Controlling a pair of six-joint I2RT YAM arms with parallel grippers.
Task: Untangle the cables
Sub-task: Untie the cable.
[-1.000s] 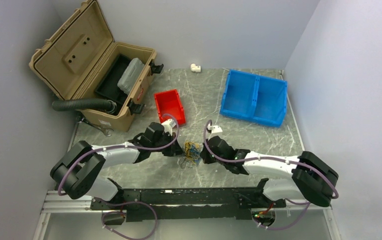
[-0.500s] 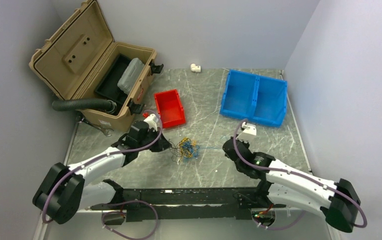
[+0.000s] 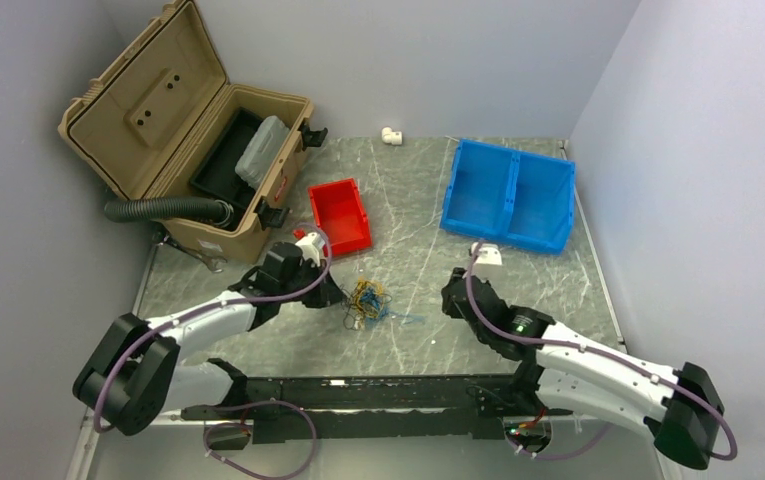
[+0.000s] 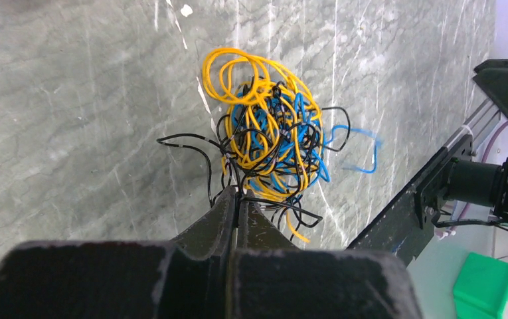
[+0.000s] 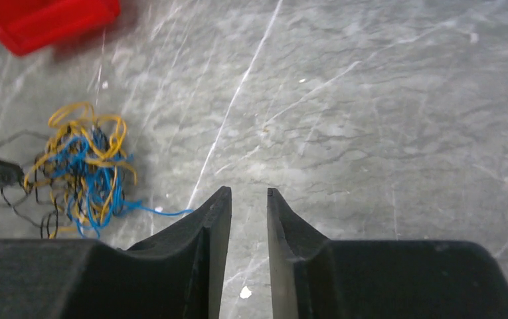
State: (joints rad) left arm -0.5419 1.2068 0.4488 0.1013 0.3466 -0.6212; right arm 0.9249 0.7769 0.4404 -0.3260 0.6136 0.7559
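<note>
My left gripper pinched tight on dark strands of the cables, tangle bunched just past its tips, my right gripper narrowly parted, empty, tangle to its left, farther off, red bin, blue bin, open case holding a clear box.

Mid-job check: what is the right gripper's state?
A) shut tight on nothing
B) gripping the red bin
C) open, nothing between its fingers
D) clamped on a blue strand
C: the right gripper has its jaws apart with only bare table between them; the cables lie off to the side.
</note>
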